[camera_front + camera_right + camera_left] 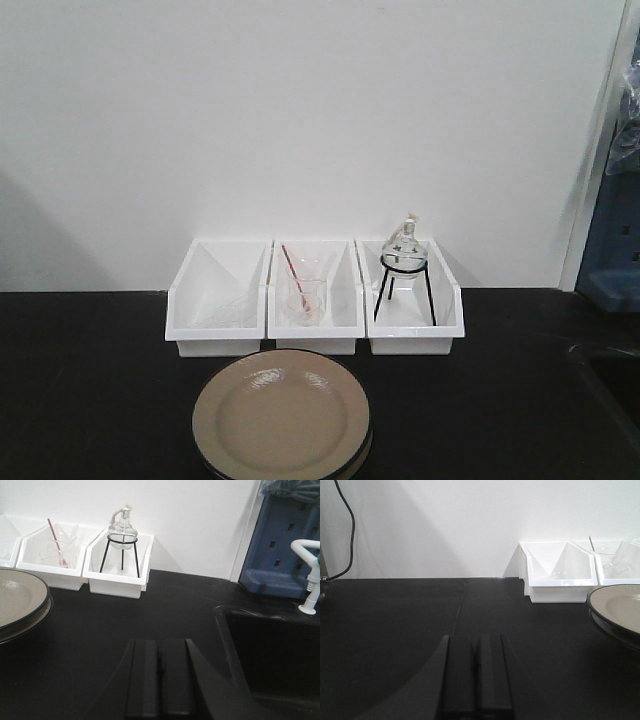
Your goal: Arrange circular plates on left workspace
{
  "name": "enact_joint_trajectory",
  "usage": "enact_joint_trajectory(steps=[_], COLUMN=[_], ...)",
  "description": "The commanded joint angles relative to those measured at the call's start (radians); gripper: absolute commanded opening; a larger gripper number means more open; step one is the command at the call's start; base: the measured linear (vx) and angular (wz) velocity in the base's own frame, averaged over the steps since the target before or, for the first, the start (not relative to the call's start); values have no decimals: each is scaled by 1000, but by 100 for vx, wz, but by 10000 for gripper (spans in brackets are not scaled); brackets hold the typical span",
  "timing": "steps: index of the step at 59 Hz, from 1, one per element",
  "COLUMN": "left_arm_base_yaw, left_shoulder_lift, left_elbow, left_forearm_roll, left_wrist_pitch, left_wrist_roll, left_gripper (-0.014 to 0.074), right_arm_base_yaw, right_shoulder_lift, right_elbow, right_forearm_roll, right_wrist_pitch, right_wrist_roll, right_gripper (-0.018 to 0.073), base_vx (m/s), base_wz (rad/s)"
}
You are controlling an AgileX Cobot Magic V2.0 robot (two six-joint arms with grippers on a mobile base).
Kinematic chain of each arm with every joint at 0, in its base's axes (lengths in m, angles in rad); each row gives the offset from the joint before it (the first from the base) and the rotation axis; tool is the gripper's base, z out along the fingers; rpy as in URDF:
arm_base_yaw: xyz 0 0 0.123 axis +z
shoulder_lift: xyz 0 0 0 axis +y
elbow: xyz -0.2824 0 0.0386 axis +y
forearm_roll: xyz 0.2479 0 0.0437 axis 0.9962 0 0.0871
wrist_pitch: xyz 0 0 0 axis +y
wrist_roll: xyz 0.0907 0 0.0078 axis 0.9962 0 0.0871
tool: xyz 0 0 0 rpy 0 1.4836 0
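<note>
Two beige circular plates with black rims lie stacked (282,415) on the black countertop (90,380), in front of the white bins. The stack also shows at the right edge of the left wrist view (620,607) and the left edge of the right wrist view (17,600). My left gripper (476,645) is shut and empty, low over the bare countertop left of the plates. My right gripper (161,647) is shut and empty, over the countertop right of the plates. Neither gripper shows in the front view.
Three white bins stand against the wall: an almost empty left bin (218,300), a middle bin with a beaker and red-tipped rod (305,295), and a right bin with a glass flask on a black tripod (405,265). A recessed sink (270,655) and white tap (310,575) lie at the right.
</note>
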Motion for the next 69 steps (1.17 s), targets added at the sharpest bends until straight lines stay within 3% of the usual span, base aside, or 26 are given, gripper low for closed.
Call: enact_joint_trajectory(steps=[1, 11, 14, 69], left_arm_base_yaw=[-3, -3, -3, -3], left_shoulder_lift=[-13, -13, -13, -13], left_elbow=[12, 12, 12, 12], left_forearm_roll=[-8, -8, -8, -8], left_wrist_pitch=[-81, -81, -81, -80], left_wrist_roll=[-7, -7, -7, -7], left_gripper=[2, 2, 2, 2], right_arm_base_yaw=[-3, -3, -4, 3], right_shoulder_lift=[-70, -231, -270, -262], right_elbow=[95, 297, 290, 292], right_forearm_roll=[-20, -20, -30, -36], right_wrist_pitch=[-144, -267, -192, -195], right_wrist_roll=[15, 65, 65, 63], right_gripper=[2, 2, 2, 2], base_vx=[0, 0, 0, 0], base_wz=[0, 0, 0, 0])
